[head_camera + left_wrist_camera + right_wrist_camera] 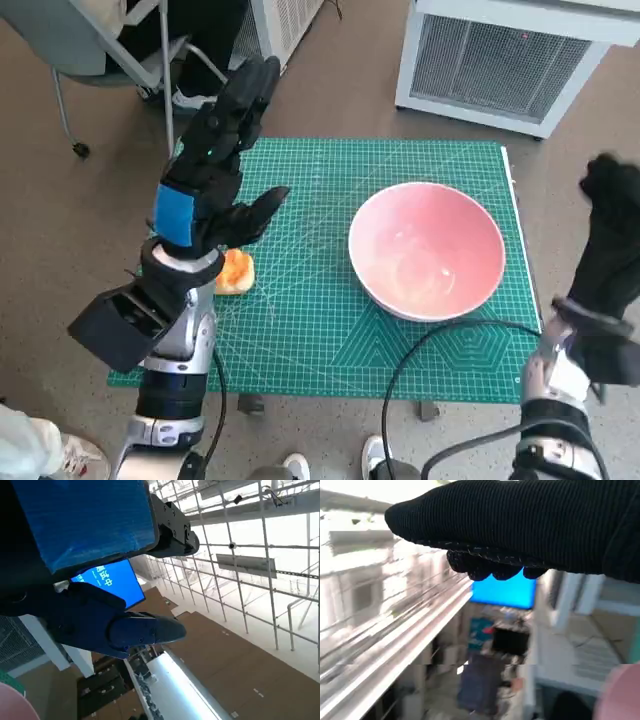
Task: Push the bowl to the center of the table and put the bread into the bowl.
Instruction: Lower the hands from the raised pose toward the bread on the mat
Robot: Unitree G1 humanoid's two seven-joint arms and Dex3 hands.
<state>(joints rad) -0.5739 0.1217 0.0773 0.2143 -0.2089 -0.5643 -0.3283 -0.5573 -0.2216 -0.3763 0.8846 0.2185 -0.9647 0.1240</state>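
The left robot hand (222, 165) hovers with fingers apart, empty, above the bread (235, 271). The pink bowl (427, 250) sits between it and the right robot hand (612, 235), whose fingers cannot be read.

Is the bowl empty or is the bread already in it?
Empty: the bowl shows only bare pink inside; the bread lies on the mat.
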